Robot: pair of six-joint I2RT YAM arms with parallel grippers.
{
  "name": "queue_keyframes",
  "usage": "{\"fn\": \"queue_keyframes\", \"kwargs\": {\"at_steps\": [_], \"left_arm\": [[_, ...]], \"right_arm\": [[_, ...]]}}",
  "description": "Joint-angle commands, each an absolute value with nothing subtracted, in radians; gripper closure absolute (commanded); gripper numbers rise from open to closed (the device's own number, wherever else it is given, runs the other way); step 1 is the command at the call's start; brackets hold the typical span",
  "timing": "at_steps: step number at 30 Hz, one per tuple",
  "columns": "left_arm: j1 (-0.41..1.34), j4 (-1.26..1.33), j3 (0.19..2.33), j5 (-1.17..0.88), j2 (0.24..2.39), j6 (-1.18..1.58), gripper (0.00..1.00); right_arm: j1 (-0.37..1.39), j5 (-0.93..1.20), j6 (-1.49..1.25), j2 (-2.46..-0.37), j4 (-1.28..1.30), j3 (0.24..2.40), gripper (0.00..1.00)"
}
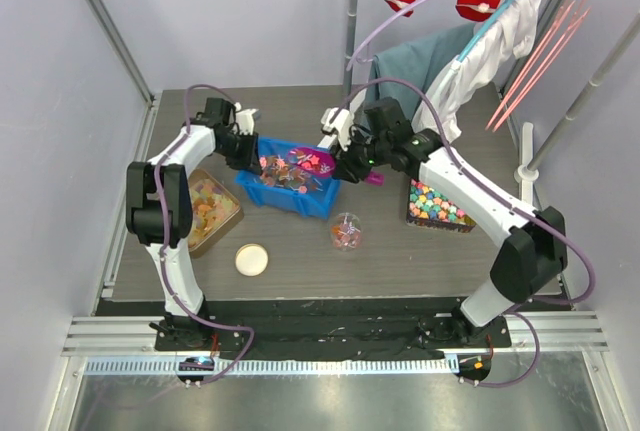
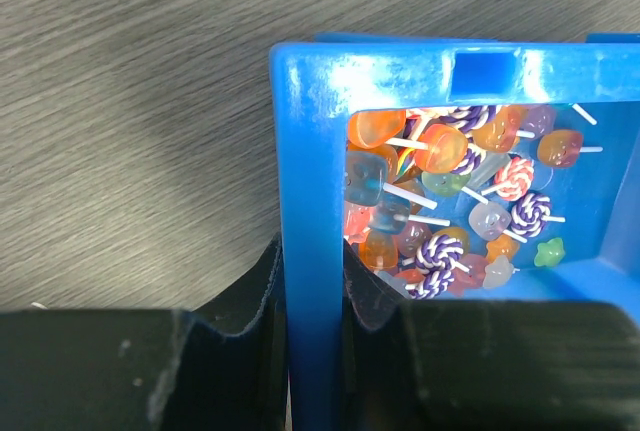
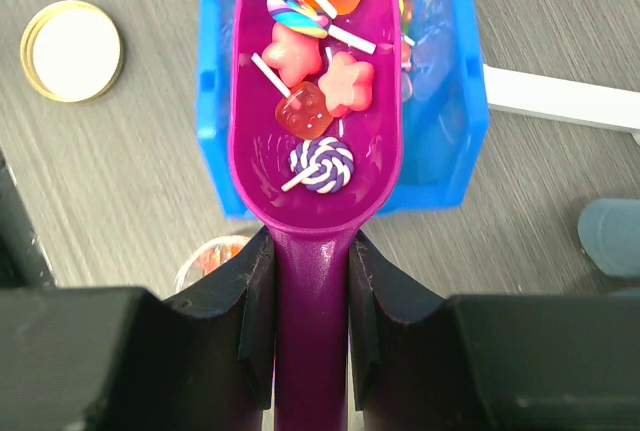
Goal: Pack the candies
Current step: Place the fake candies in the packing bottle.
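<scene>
Blue plastic formed the one bin [image 1: 290,199] at the middle of the table, and most of the candies [image 2: 440,191] lay heaped inside it, too many and too tangled to count: small lollipops on white sticks, swirled purple and pink, with orange, red and pale pieces among them.

The left gripper [image 2: 312,281] was closed on the bin's left wall, one finger outside and one inside, with the wall pinched between them close to a corner.

The right gripper [image 3: 310,281] was clamped on the handle of one magenta scoop [image 3: 320,201], whose bowl reached out over the bin. Seven candies sat in the scoop:
- one purple swirl lollipop
- one red square
- two pink stars
- one rainbow swirl
- one orange piece
- one blue piece, cut off by the top edge of the right wrist view

Whether the scoop touched the bin could not be told.

Near the bin, on its front side, stood one clear jar [image 1: 346,233] with a few candies in it. One gold-rimmed lid [image 1: 251,259] lay flat further to the left, apart from the jar.

Two more containers flanked the bin: a tray of orange-yellow pieces [image 1: 205,206] on the left and a box of pastel sweets [image 1: 438,206] on the right.
</scene>
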State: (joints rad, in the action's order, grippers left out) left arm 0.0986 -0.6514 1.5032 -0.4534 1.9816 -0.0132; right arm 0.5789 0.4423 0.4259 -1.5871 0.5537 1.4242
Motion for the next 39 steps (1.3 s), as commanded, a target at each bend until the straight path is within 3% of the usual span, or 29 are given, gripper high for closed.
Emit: {"fn": "queue_keyframes", "kwargs": {"at_steps": [1, 14, 21, 39], "left_arm": [[0.080, -0.641, 1.543, -0.469, 1.993, -0.028, 1.00], [0.058, -0.657, 1.560, -0.460, 2.011, -0.037, 1.00], [0.045, -0.654, 1.555, -0.457, 2.013, -0.035, 1.00], [0.029, -0.653, 1.552, -0.456, 2.003, -0.034, 1.00]], "right_arm": [[0.555, 0.477, 0.462, -1.464, 0.541, 1.385, 0.99], [0.517, 0.448, 0.583, -1.272, 0.785, 1.259, 0.99], [0.517, 0.397, 0.653, -1.264, 0.981, 1.249, 0.99], [0.589, 0.190, 0.638, -1.357, 1.160, 1.266, 0.99]]}}
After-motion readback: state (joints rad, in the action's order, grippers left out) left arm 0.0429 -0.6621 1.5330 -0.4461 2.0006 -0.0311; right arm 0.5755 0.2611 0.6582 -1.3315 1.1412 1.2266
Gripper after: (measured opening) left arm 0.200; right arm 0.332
